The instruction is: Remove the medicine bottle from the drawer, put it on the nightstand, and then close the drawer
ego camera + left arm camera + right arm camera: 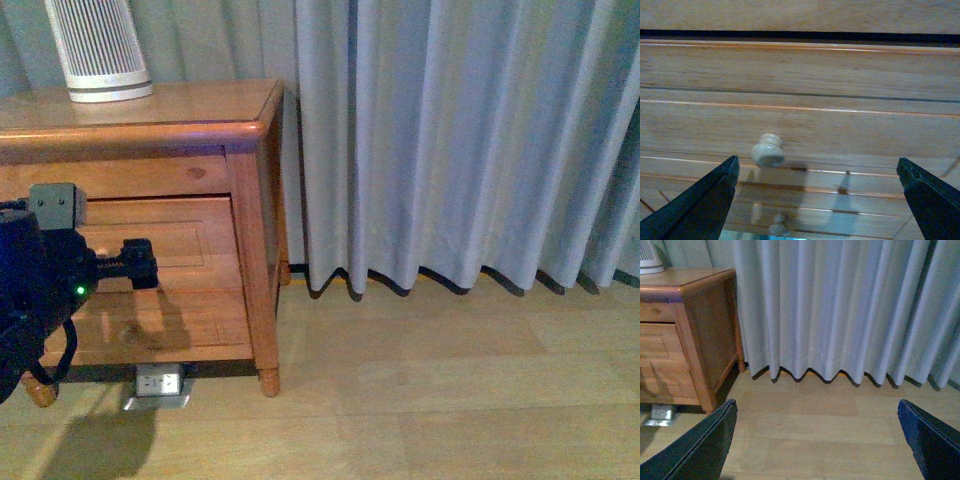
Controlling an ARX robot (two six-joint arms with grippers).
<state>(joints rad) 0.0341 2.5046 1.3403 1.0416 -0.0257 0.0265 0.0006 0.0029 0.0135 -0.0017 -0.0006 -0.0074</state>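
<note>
The nightstand (180, 105) stands at the left in the front view, and its side shows in the right wrist view (710, 330). The drawer (840, 120) is shut; its round pale knob (767, 150) sits just beyond my left fingertip (725, 175). A smaller knob (776, 226) shows below it on the lower drawer. My left gripper (816, 165) is open and empty, close to the drawer front, and shows in the front view (140, 262). My right gripper (816, 405) is open and empty over the floor. The medicine bottle is out of view.
A tall white ribbed device (98, 50) stands on the nightstand top. A grey curtain (450, 140) hangs to the floor on the right. A metal floor socket box (158, 385) sits under the nightstand. Wooden floor (450, 400) lies in front.
</note>
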